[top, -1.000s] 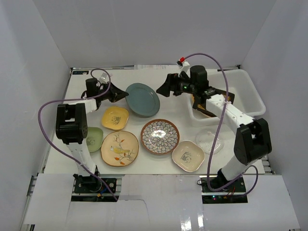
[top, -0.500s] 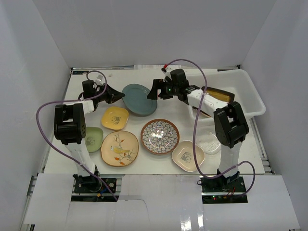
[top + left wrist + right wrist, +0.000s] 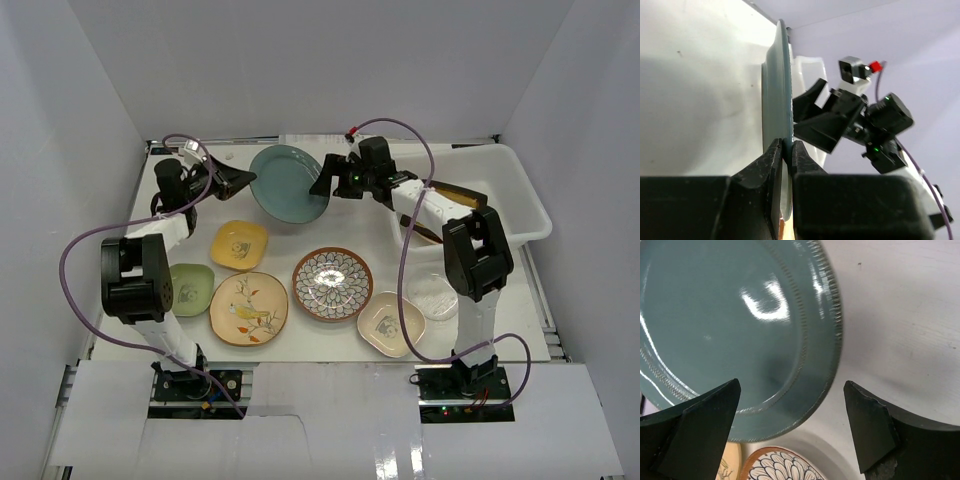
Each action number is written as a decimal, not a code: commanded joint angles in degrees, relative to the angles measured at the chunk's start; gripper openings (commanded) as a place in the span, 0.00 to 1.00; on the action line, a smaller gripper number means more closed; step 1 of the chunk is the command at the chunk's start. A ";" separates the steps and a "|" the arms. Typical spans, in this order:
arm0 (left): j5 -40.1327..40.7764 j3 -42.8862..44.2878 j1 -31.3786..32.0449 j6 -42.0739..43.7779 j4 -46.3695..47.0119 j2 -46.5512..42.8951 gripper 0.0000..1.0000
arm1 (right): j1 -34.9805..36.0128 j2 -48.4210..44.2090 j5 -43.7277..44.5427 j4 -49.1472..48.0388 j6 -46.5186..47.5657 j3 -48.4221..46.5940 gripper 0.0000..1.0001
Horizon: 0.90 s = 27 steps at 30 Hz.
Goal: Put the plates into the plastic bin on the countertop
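Jaws on my left pinch the ribbed rim of the glossy teal plate (image 3: 288, 182); right jaws gape wide.

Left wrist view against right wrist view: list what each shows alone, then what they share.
Left wrist only: the left gripper, its fingers shut on the rim of the teal plate, which is seen edge-on, with the right gripper open beyond it. Right wrist only: that plate's glazed face and an edge of the flower-patterned plate. Both: the teal plate and the white countertop.
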<state>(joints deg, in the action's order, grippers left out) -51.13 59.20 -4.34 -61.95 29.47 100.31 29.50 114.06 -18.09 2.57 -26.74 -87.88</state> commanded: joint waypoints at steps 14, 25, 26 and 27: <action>-8.19 -0.05 -0.14 -15.47 18.42 -7.06 0.00 | -6.38 -5.78 -21.11 -31.91 -20.44 12.10 0.70; -6.11 -3.83 3.54 0.53 -2.94 -10.04 0.73 | -11.55 -17.44 -21.12 -42.73 -30.38 21.06 0.08; -4.26 -3.31 5.72 4.61 -7.80 -10.74 0.78 | -12.96 -18.86 -20.94 -42.65 -30.91 21.86 0.08; -1.89 -2.61 7.83 8.56 -12.29 -11.88 0.83 | -14.36 -21.83 -20.94 -42.56 -31.78 22.65 0.08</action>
<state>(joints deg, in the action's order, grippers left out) -56.55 54.89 -1.26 -66.26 31.42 93.91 19.64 100.99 -40.25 -31.94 -54.33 -65.45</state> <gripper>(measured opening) 0.799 0.140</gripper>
